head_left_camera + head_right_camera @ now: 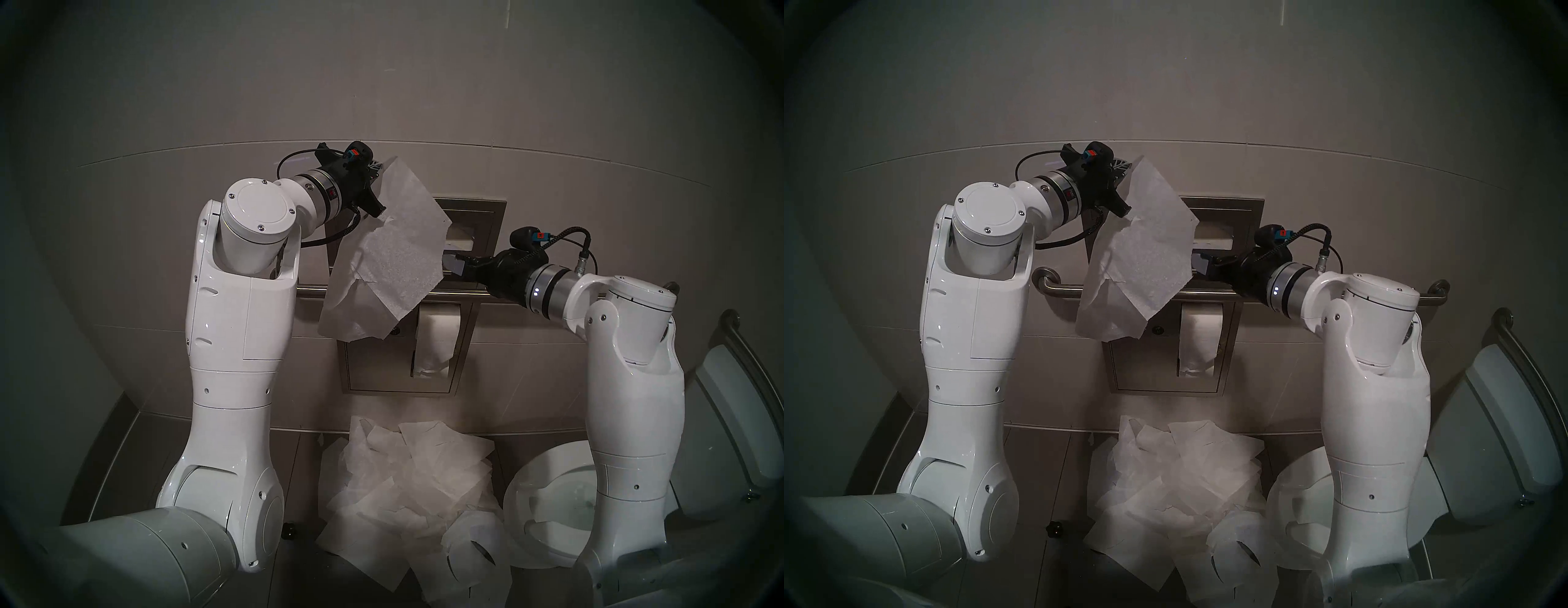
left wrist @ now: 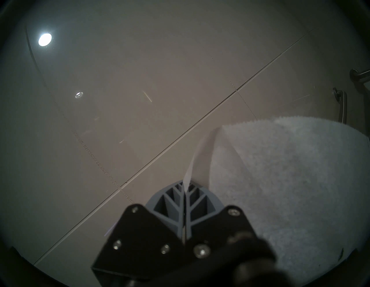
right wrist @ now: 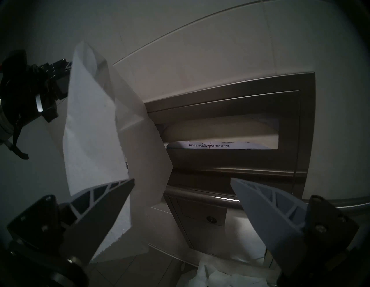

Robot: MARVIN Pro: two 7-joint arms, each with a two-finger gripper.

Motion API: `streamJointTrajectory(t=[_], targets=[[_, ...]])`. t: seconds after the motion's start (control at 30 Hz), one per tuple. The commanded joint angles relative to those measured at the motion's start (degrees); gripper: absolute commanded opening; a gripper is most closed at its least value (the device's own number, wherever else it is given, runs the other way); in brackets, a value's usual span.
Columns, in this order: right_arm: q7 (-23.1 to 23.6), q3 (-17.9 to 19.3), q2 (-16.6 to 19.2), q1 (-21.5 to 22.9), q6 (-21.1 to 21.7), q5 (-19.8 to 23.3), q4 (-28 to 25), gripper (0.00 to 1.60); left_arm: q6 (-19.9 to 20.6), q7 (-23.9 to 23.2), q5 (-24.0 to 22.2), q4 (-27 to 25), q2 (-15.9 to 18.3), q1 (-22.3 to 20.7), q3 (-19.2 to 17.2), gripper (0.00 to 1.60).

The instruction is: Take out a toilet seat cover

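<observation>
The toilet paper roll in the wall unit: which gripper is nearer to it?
Right. The right gripper hovers open just above the toilet paper roll; the left gripper is higher, up-left, shut on the toilet seat cover.

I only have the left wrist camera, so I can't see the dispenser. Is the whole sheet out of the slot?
Observer: It looks so. The toilet seat cover hangs from the shut left gripper, its lower end loose in front of the grab bar.
Operator: Is the right gripper holding it too?
Observer: No. The right gripper is open and empty, near the sheet's right edge.
Operator: Anything left in the dispenser?
Observer: Yes, a printed sheet shows in the dispenser slot.
</observation>
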Motion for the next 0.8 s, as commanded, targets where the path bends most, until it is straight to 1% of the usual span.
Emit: streamJointTrajectory(t=[0.0, 0.23, 0.33, 0.43, 0.47, 0.57, 0.63, 0.77], targets=[[-0.70, 0.95, 0.59, -0.92, -0.21, -0.26, -3.70, 1.60, -0.80, 0.99, -0.29, -0.72, -0.59, -2.87, -0.25, 0.00], [-1.30, 1.58, 1.33, 0.23, -0.21, -0.18, -3.27, 1.60, -1.04, 1.15, -0.20, -0.49, -0.59, -2.82, -0.15, 0.00], [-1.38, 1.73, 1.67, 2.04, -0.21, 0.07, -2.57, 1.60, -1.44, 1.37, -0.11, -0.45, -0.59, -2.64, 0.01, 0.00], [-1.08, 0.02, 1.77, 3.62, -0.21, 0.28, -1.81, 1.60, -1.57, 1.81, 0.03, -0.47, -0.81, -2.39, 0.13, 0.00], [-0.98, -1.44, 1.50, 4.37, -0.21, 0.35, -1.45, 1.60, -1.64, 2.12, 0.16, -0.48, -0.92, -2.28, 0.21, 0.00], [-1.09, -2.16, 1.51, 4.94, -0.21, 0.42, -1.10, 1.60, -1.73, 2.35, 0.22, -0.47, -0.99, -2.23, 0.23, 0.00], [-1.24, -1.86, 2.05, 5.17, -0.21, 0.30, -0.80, 1.60, -1.81, 2.50, 0.23, -0.45, -1.02, -2.21, 0.25, 0.00], [-1.31, 0.50, 3.45, 3.71, -0.21, 0.41, -1.55, 1.60, -1.90, 2.68, 0.22, -0.43, -1.02, -2.18, 0.28, 0.00]])
